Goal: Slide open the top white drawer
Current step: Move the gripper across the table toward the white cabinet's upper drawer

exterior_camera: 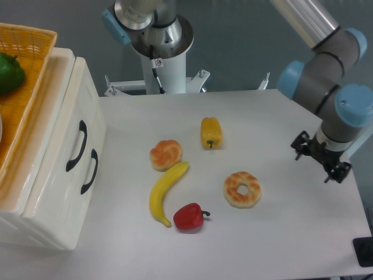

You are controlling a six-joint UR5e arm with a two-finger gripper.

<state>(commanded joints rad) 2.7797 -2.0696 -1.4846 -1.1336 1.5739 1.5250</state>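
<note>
Approach is what you are dealing with at this stage: the gripper [319, 158] is hanging at the right of the frame, well apart from the white cabinet [55, 169] at the left edge, and its fingers are spread wide apart. The top white drawer [64, 134] is sitting closed in the cabinet's front, its curved black handle [76, 146] lying just above and to the left of the lower drawer's handle [89, 171].

You are probably best crossing above the food in the middle of the table [280, 245] rather than through it: a croissant [165, 154], a yellow bell pepper [211, 132], a banana [164, 192], a red bell pepper [189, 216] and a bagel [242, 188] are lying between the arm and the cabinet. Aim for the upper handle, not the lower one, since the two are sitting close together. Hook or pinch the handle at its middle and pull squarely along the drawer's travel; a skewed pull is likely to jam it or drag the whole cabinet.

As for containers, an orange wicker basket [36, 76] is resting on the cabinet's top in the upper left, holding a green bell pepper [10, 73]. You cannot see inside either drawer.
</note>
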